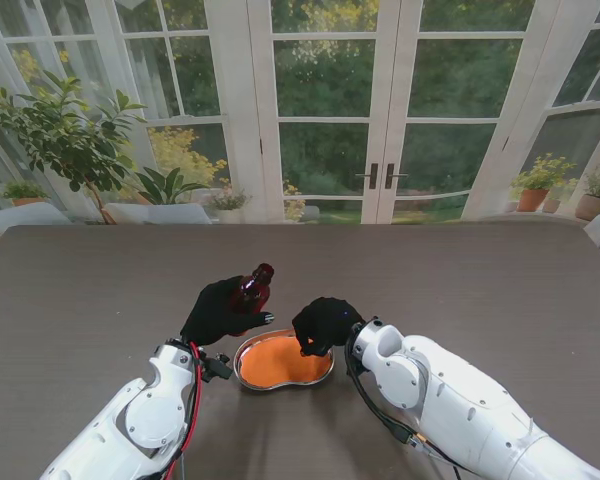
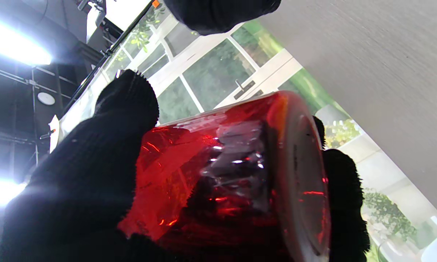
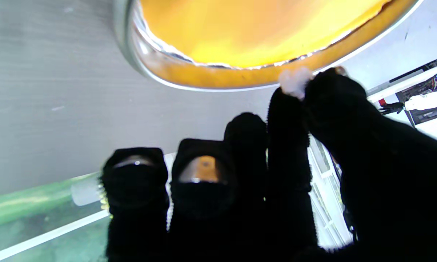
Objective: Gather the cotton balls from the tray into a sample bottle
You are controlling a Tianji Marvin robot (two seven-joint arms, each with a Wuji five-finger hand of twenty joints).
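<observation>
Beside the tray (image 1: 280, 382), the left hand (image 1: 218, 310) grips the sample bottle (image 1: 252, 291) tilted to receive the cotton ball (image 3: 295, 82) pinched by the right hand (image 1: 325, 323).

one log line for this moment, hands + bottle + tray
left hand: shut on sample bottle, lifted, tilted | right hand: pinching cotton ball at tray rim | step: ball not yet in bottle

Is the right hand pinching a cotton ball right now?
Yes, the right wrist view shows a white cotton ball pinched between two fingers of the right hand beside the tray rim.
</observation>
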